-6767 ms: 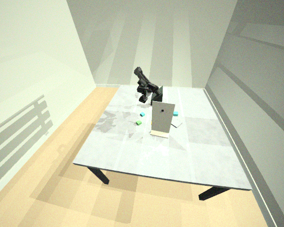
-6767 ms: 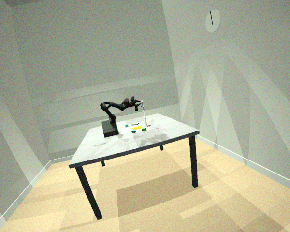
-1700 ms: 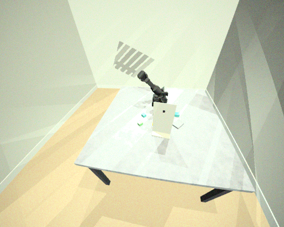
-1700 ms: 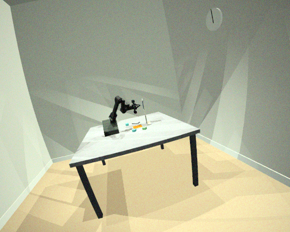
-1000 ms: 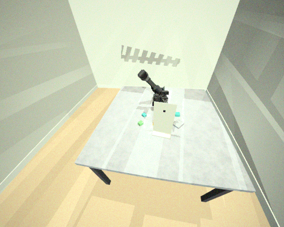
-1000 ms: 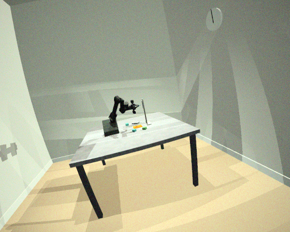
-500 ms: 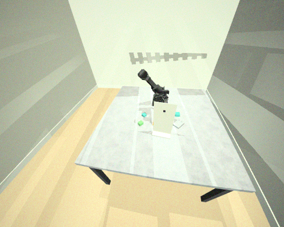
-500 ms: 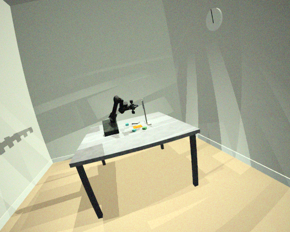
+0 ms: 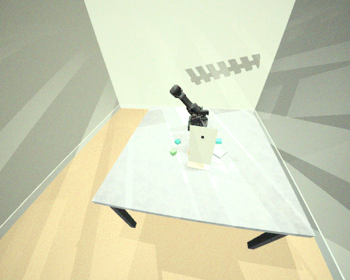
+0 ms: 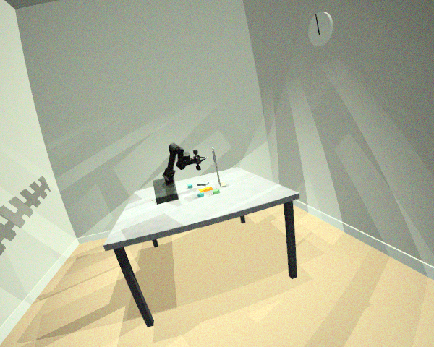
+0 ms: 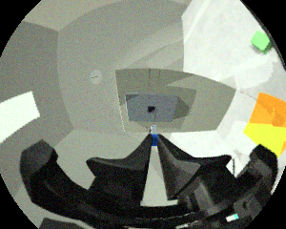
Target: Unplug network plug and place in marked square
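Note:
The upright panel (image 9: 202, 153) (image 10: 215, 168) (image 11: 212, 97) stands on the table (image 9: 157, 186) (image 10: 194, 216). Its dark socket opening (image 9: 202, 137) (image 11: 152, 109) looks empty. My gripper (image 10: 205, 158) (image 11: 153, 135) is shut on the plug, whose blue body (image 11: 154, 139) shows between the fingertips with its pale front end towards the panel. There is a gap between the fingertips and the panel, and the plug is high above the table. The tab is too small to make out. A flat orange patch (image 10: 206, 189) (image 11: 269, 107), partly yellow, lies below and looks like the marked square; the panel mostly hides it in the top view.
A green block (image 9: 172, 151) (image 10: 215, 191) (image 11: 260, 42) and a teal block (image 9: 177, 141) (image 10: 200, 194) lie to one side of the patch. Another teal block (image 9: 218, 140) (image 10: 189, 186) and a thin flat grey tile (image 9: 220, 153) (image 10: 202, 183) lie on the other side.

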Motion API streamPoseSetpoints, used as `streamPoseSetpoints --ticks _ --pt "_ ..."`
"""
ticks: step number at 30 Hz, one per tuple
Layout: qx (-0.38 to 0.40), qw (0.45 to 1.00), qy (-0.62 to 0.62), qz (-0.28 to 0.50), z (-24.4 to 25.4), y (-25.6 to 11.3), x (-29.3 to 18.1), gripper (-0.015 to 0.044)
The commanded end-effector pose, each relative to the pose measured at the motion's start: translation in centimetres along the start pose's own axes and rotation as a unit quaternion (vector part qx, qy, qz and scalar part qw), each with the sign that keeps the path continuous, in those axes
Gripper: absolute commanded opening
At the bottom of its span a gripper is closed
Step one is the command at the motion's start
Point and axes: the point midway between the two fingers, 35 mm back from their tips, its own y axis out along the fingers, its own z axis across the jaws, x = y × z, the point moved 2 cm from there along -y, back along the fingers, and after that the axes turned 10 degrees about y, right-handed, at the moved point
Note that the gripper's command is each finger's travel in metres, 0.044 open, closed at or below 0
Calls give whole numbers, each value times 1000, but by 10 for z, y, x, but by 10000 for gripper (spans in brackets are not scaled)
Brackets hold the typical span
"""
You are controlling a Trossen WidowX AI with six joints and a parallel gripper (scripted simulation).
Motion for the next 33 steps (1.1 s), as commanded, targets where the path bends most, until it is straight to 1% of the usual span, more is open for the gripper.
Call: streamPoseSetpoints --ticks 1,17,21,33 --pt "3 1000 1 -3 8 -2 -1 0" --pt "14 1000 3 -10 49 -21 -11 0" --pt "13 1000 4 -11 52 -23 -12 0" --pt "-133 990 12 -46 -16 -6 7 0"
